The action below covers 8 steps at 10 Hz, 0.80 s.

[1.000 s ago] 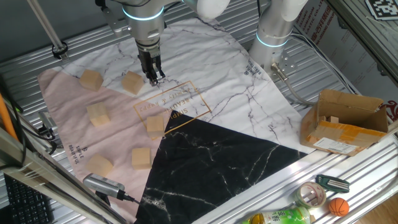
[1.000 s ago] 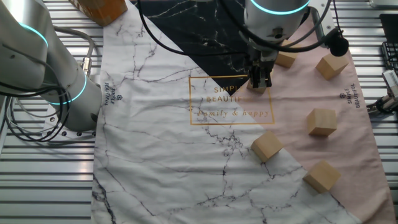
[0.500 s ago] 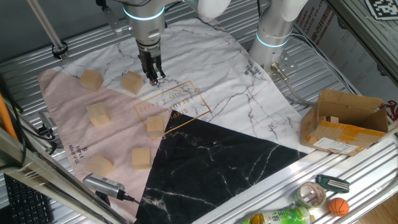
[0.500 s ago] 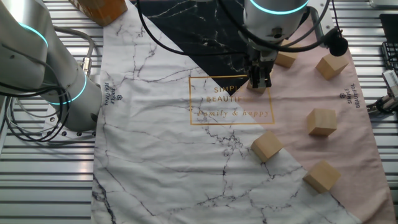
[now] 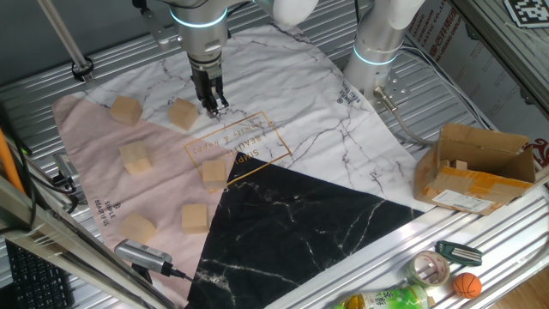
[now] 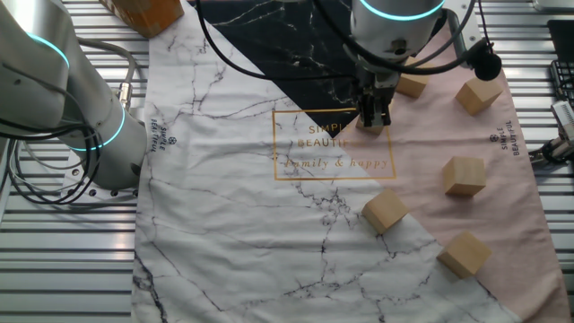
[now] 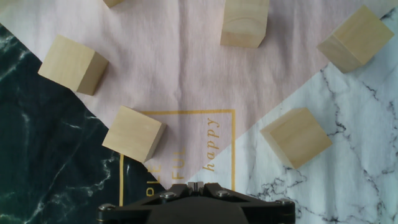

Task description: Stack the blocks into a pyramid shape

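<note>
Blocks (image 7: 134, 134) apart from closed jaws

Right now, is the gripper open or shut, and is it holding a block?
Shut, holding nothing. In the hand view the gripper shows its fingertips meeting with no gap, and the blocks lie loose on the cloth.

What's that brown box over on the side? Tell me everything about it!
It's a brown cardboard box, much bigger than the wooden blocks. Its top is open, with the flaps standing up and bent a little, so it looks worn. A white paper label is stuck on the side facing the camera. It sits flat on the ribbed metal table, partly on the marble-print cloth. What's inside is too hard to make out.
</note>
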Each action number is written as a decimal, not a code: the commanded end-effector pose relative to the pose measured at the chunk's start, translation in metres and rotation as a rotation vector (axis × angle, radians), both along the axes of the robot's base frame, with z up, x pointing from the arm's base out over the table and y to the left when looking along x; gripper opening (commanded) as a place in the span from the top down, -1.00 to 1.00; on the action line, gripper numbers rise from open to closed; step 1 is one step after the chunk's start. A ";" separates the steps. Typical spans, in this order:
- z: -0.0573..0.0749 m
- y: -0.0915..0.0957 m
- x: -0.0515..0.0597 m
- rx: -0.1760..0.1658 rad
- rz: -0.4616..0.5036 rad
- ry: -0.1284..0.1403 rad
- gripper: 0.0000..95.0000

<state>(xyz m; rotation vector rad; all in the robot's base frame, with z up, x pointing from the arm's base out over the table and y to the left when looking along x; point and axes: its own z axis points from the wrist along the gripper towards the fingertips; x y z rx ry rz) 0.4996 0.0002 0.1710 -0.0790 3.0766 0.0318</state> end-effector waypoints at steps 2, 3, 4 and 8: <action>0.000 0.000 0.000 0.000 0.000 0.001 1.00; 0.000 0.000 0.000 0.000 0.000 0.001 1.00; 0.000 0.000 0.000 -0.003 0.003 0.001 1.00; 0.000 0.000 0.000 -0.003 -0.003 0.001 1.00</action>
